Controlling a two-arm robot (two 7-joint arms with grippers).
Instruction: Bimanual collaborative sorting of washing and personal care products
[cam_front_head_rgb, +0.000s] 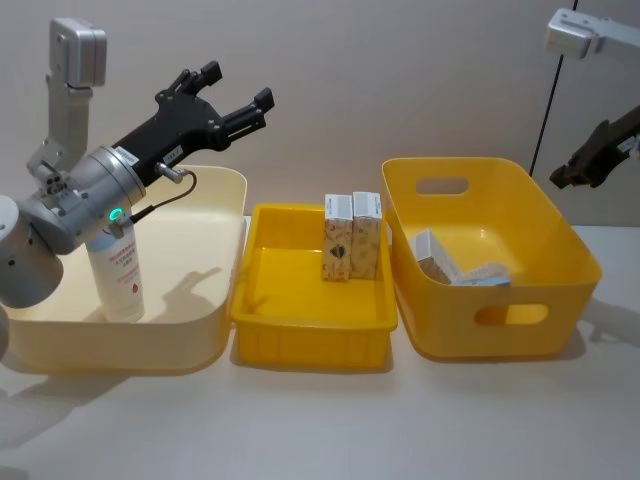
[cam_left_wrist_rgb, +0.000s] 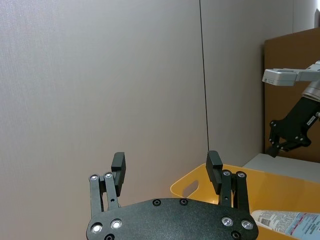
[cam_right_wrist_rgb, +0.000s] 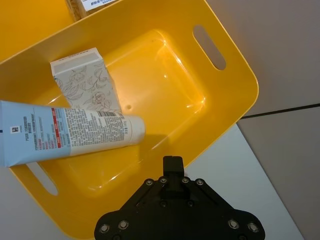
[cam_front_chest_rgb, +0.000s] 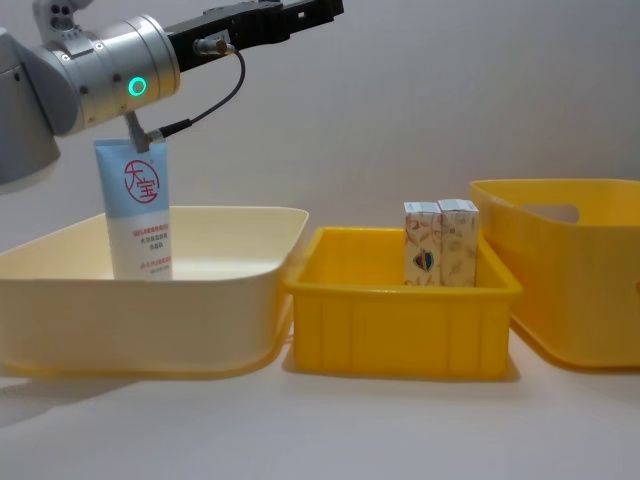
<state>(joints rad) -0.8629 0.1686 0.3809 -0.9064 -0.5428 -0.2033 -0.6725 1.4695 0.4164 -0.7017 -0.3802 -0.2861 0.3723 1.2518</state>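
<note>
A pale blue-white tube (cam_front_head_rgb: 118, 275) with a red circle logo (cam_front_chest_rgb: 140, 215) stands upright in the cream tub (cam_front_head_rgb: 215, 190). My left gripper (cam_front_head_rgb: 237, 85) is raised above that tub, open and empty, its fingers (cam_left_wrist_rgb: 118, 167) spread wide. Two patterned cream cartons (cam_front_head_rgb: 351, 236) (cam_front_chest_rgb: 440, 243) stand side by side in the shallow yellow tray (cam_front_head_rgb: 310, 325). A second tube (cam_right_wrist_rgb: 65, 132) lies against another carton (cam_right_wrist_rgb: 85, 80) inside the deep yellow basket (cam_front_head_rgb: 575, 250). My right gripper (cam_front_head_rgb: 585, 165) hangs high over the basket's far right side, shut and empty, with the finger (cam_right_wrist_rgb: 173, 164) showing.
The three containers stand in a row on a pale table: cream tub (cam_front_chest_rgb: 150, 310) on the left, tray (cam_front_chest_rgb: 400, 310) in the middle, basket (cam_front_chest_rgb: 570, 270) on the right. A plain wall rises close behind them. Bare tabletop lies in front.
</note>
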